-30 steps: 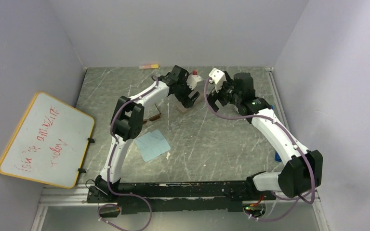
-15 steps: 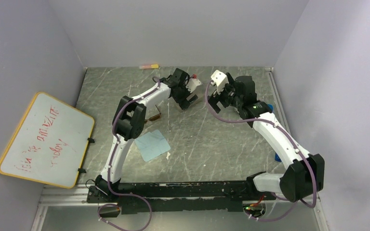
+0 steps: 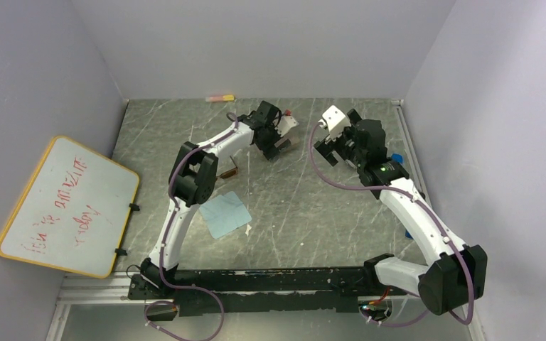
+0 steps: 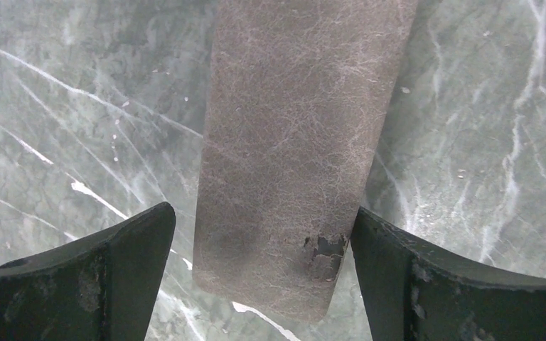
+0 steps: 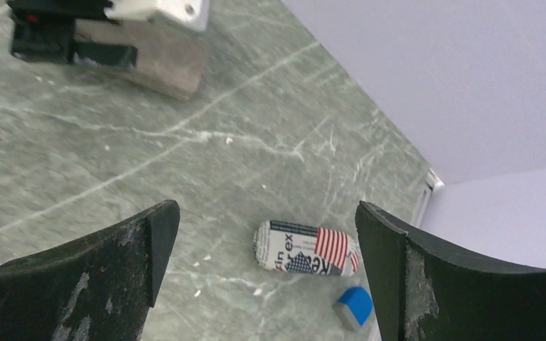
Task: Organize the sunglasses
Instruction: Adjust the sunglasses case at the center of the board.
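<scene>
The left tool [image 4: 263,217] is released, its two dark fingers [image 4: 99,284] spread wide on either side of the near end of a plain brown case [image 4: 291,156]. The case lies flat on the grey marbled tabletop [image 4: 57,106] and carries no lettering; its scuffed surface has a small chipped patch near one corner. One finger stands clear of the case, and the other sits just beside its edge; whether it touches cannot be told. The right tool [image 5: 266,213] is also released and grasps nothing. It hangs over bare tabletop, and between its fingers a printed case [image 5: 306,249] shows farther off with a stars-and-stripes flag and newsprint-style lettering, of which only "ex" reads clearly. A small blue block [image 5: 354,305] lies just beside that case, close to the wall. In the overhead view, the thin-framed sunglasses [image 3: 230,169] with brown-amber lenses lie on the tabletop beside the left arm's elbow, partly hidden by it, with a light-blue cloth [image 3: 224,213] nearer the bases. A yellow-rimmed whiteboard [image 3: 67,206] leans at the left, its red handwriting too small to read.
</scene>
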Controlling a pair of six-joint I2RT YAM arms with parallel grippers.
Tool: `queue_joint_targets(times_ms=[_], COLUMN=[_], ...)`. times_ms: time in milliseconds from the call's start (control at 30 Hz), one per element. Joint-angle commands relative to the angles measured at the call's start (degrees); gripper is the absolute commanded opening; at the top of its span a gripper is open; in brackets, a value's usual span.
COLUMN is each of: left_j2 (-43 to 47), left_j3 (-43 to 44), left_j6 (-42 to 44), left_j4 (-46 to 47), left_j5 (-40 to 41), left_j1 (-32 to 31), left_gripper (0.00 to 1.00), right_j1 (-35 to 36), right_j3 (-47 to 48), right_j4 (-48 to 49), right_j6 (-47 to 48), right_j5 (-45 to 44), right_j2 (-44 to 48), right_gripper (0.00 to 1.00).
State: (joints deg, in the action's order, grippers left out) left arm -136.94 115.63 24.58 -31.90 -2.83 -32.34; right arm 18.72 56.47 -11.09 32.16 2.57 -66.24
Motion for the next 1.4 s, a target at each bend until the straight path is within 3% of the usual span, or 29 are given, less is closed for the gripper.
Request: queue_joint_targets(times_ms=[0, 367, 633, 800, 1167, 1367], left_j2=[-0.59, -2.64, -2.96, -3.13, -4.68, -1.04], left_j3=[1.98, 4.42, 4.60, 5.04, 6.99, 5.33], left_j6=[1.44, 1.54, 1.45, 1.22, 0.49, -1.52], left_j4=[1.56, 2.59, 3.34, 3.68, 2.77, 0.46], left_j5=[4.49, 7.16, 7.86, 8.88, 8.23, 3.58], left_j1=[0.71, 1.49, 1.58, 1.60, 1.60, 1.58], left_gripper=[0.96, 0.96, 0.96, 0.96, 0.96, 0.96], right_j1=[-1.30, -5.46, -9.84, -12.41, -16.19, -16.64], right_j3=[-1.20, -1.56, -2.76, 1.54, 21.52, 22.37], right_j4=[2.46, -2.54, -6.38, -12.60, -28.47, -32.84], right_j6=[3.26, 8.75, 18.46, 24.09, 33.68, 48.71], right_j5=[-3.95, -2.82, 1.41, 3.23, -0.67, -2.39], right_j2=[1.85, 0.72, -1.02, -8.28, -30.18, -34.42], right_gripper=[1.00, 1.00, 1.00, 1.00, 1.00, 1.00])
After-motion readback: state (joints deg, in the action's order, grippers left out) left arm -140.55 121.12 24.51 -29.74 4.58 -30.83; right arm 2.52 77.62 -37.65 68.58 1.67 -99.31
